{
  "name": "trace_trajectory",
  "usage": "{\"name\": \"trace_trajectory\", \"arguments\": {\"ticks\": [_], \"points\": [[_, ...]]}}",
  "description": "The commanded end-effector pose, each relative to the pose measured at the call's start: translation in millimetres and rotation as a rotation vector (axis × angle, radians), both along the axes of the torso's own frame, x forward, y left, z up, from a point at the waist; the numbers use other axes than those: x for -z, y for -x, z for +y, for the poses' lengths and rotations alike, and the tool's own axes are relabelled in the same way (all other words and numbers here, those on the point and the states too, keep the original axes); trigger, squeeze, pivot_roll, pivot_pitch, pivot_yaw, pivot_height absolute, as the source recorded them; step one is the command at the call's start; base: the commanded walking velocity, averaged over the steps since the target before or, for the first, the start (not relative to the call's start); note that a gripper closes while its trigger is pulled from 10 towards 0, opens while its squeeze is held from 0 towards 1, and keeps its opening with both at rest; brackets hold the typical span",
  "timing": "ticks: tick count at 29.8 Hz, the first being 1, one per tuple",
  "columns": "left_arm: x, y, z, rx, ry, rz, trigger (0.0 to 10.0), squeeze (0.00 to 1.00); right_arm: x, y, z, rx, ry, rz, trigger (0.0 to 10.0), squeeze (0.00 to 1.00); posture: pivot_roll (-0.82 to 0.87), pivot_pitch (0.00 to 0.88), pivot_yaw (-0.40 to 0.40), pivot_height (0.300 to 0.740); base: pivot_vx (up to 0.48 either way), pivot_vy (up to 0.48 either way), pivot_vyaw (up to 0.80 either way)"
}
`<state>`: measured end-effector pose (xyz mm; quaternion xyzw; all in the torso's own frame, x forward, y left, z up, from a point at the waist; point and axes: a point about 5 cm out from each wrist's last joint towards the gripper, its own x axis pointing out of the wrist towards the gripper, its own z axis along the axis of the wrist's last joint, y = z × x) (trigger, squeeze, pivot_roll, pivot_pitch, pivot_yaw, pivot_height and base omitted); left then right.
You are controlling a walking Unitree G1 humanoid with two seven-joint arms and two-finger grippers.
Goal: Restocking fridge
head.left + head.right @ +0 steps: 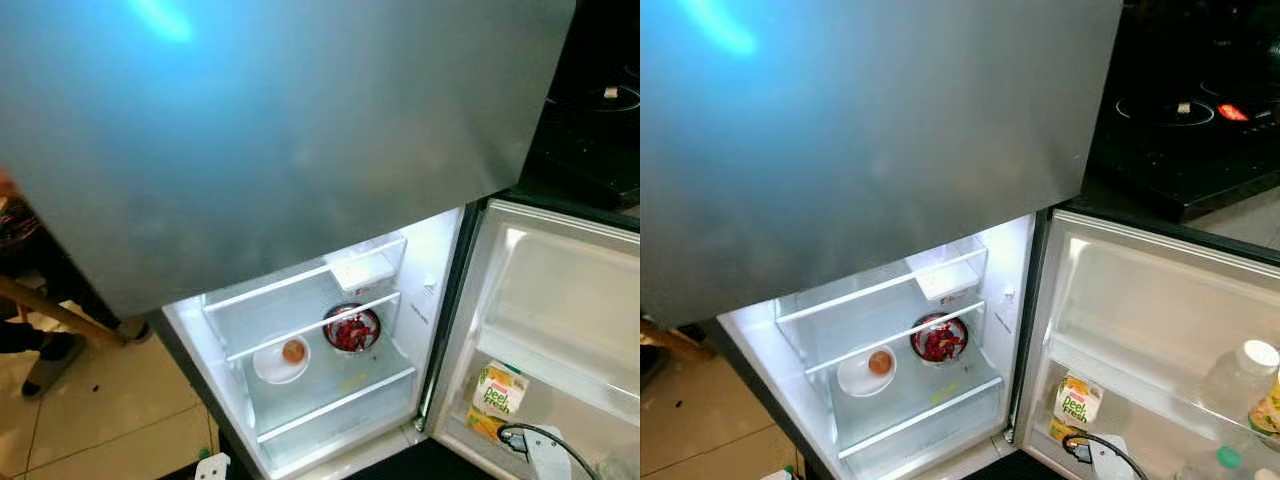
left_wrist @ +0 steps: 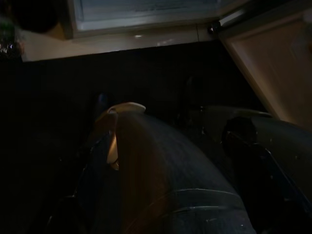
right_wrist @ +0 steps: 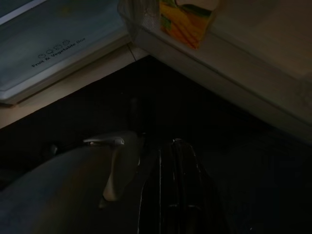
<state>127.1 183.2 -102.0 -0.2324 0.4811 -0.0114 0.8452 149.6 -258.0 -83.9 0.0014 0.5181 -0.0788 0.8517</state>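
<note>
The fridge (image 1: pixel 300 150) stands with its grey upper door closed and its lower door (image 1: pixel 560 310) swung wide to the right. Inside the lit compartment, a white bowl (image 1: pixel 281 358) holding a round orange fruit (image 1: pixel 293 351) sits on the glass shelf beside a dark bowl of red food (image 1: pixel 351 329). A juice carton (image 1: pixel 499 391) stands in the door rack, with a white-capped bottle (image 1: pixel 1243 375) farther along. Both wrist views are dark; neither pincer's state can be told.
</note>
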Motion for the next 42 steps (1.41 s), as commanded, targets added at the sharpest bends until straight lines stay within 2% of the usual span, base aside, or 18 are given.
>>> {"name": "trace_trajectory", "arguments": {"ticks": [1, 4, 8, 18, 27, 32, 42], "points": [[1, 4.1, 11.0, -0.063, -0.032, 0.012, 10.0, 0.00, 0, -2.6, 2.8, -0.007, 0.000, 0.000, 10.0, 0.00, -0.04, 0.037, 0.013, 0.740, 0.000, 0.000, 0.00], [0, 3.3, 13.4, -0.099, -0.037, -0.001, 10.0, 0.00, 1, -2.4, 6.8, 0.000, -0.016, -0.004, 10.0, 0.00, -0.04, 0.040, 0.020, 0.740, 0.000, 0.000, 0.00], [1, 6.1, 6.0, -0.040, -0.033, 0.004, 10.0, 0.00, 4, 0.9, 10.5, -0.014, -0.018, 0.006, 10.0, 0.00, -0.03, 0.042, 0.026, 0.740, 0.000, 0.000, 0.00], [4, 13.4, 0.2, -0.042, -0.022, 0.024, 10.0, 0.00, 7, 9.1, 12.6, -0.008, -0.025, 0.028, 10.0, 0.00, -0.04, 0.048, 0.027, 0.740, 0.000, 0.000, 0.00], [4, 12.8, -0.5, -0.042, -0.017, 0.015, 10.0, 0.00, 7, 7.7, 12.2, -0.007, -0.024, 0.025, 10.0, 0.00, -0.03, 0.049, 0.025, 0.740, 0.000, 0.000, 0.00], [4, 12.7, -0.3, -0.007, -0.016, 0.013, 10.0, 0.00, 7, 6.8, 14.2, -0.006, -0.029, 0.022, 10.0, 0.00, -0.03, 0.045, 0.028, 0.740, 0.000, 0.000, 0.00], [5, 16.4, -2.5, 0.034, -0.016, 0.029, 10.0, 0.00, 8, 7.3, 16.5, -0.005, -0.035, 0.023, 10.0, 0.00, -0.03, 0.043, 0.033, 0.740, 0.000, -0.444, 0.00]]}}
